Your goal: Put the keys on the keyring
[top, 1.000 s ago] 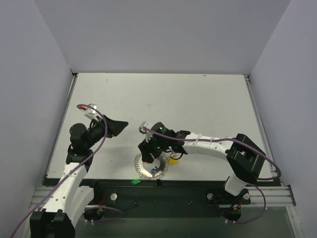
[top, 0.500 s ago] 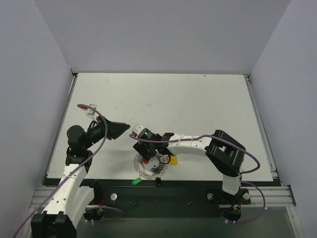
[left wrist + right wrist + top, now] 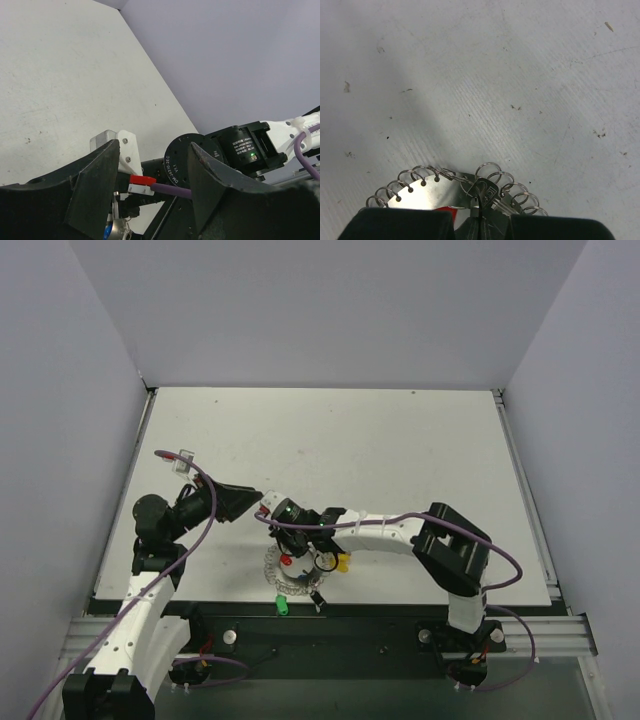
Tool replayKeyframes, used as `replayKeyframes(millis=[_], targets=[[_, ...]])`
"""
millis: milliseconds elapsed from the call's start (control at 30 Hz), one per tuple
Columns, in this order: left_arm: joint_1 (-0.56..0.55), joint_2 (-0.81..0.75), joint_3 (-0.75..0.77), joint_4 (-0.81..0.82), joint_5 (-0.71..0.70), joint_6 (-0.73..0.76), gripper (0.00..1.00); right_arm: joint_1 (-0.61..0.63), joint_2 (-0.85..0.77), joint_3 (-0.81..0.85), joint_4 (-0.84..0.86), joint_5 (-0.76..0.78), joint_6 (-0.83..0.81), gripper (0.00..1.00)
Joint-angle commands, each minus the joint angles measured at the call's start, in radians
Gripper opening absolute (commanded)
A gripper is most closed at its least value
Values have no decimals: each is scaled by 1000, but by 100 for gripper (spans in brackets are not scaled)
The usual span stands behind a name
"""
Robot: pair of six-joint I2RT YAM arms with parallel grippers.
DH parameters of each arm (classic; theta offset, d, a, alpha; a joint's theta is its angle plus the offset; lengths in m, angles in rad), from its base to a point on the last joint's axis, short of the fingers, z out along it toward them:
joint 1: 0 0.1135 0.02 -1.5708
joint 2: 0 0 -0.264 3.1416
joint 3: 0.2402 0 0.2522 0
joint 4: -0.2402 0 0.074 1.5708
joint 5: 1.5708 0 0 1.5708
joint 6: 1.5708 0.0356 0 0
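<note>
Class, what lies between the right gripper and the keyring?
Nothing visible: in the right wrist view, the shut right gripper meets the keyring with no gap.

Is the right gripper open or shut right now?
Shut. Its wrist view shows the right gripper with fingers meeting, no gap, at the keyring edge.

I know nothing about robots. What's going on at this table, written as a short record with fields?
Setting: two robot arms at the near edge of a white table
Left tool: open, empty, raised above the table
Right tool: shut, apparently pinching the edge of the keyring
Keyring: on the table near its front edge, fringed with small silver loops
Other keys: yellow-headed key beside the ring; green-headed key at the front edge
</note>
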Motion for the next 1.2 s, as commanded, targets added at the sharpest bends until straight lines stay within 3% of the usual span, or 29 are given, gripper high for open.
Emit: replayKeyframes(millis=[0, 533, 867, 1167], targets=[[5, -18, -2, 39, 15, 22, 66, -5, -101, -29, -64, 34, -29, 0], [5, -30, 40, -163, -26, 180, 65, -86, -315, -101, -30, -17, -36, 0], [-12, -44, 54, -101, 41, 186, 65, -171, -533, -135, -21, -310, -84, 0], [-136, -53, 112, -18, 71, 215, 65, -209, -712, -156, -29, -517, -179, 0]])
